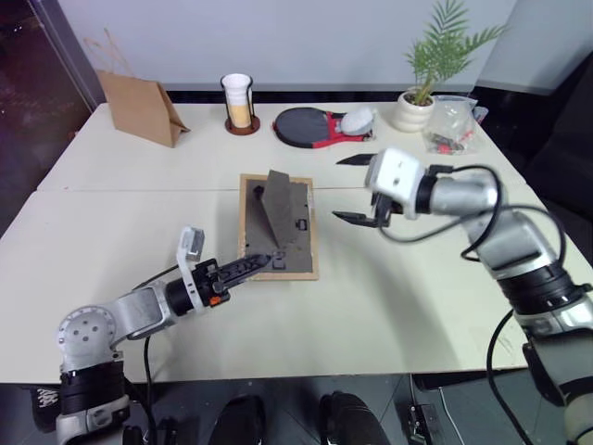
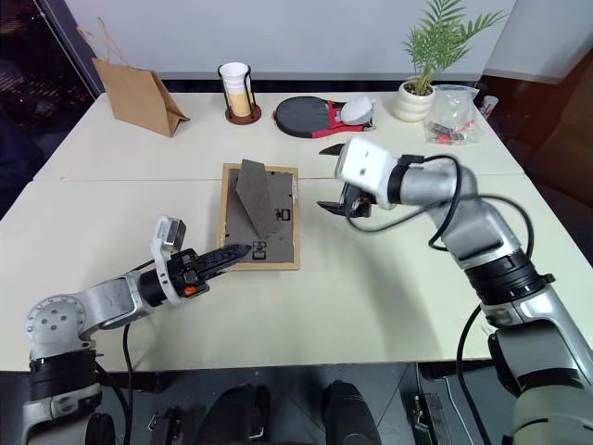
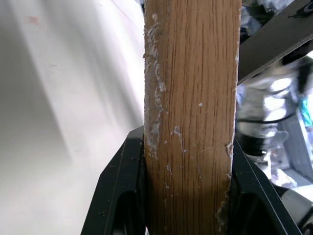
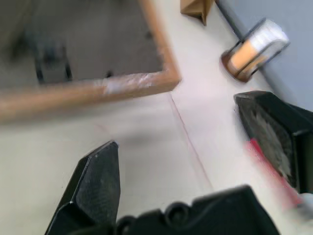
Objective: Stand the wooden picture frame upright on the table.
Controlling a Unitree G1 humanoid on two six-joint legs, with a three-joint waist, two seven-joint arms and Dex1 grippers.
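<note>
The wooden picture frame (image 1: 295,243) is held face down above the middle of the table (image 1: 389,315), dark grey back up. Its easel stand (image 1: 276,199) is folded out and sticks up. My left gripper (image 1: 255,263) reaches in from the near left and is shut on the frame's left edge. In the left wrist view the light-wood bar (image 3: 190,98) sits between the two black fingers (image 3: 117,196). My right gripper (image 1: 345,189) hovers open just to the right of the frame, pointing toward it, with nothing between its fingers (image 4: 98,181).
Along the far edge stand a brown paper bag (image 1: 139,107), a holder with paper cups (image 1: 238,102), a black and red paddle (image 1: 310,127), a potted plant (image 1: 422,93) and a clear plastic bag (image 1: 451,125). A seam crosses the table just beyond the frame.
</note>
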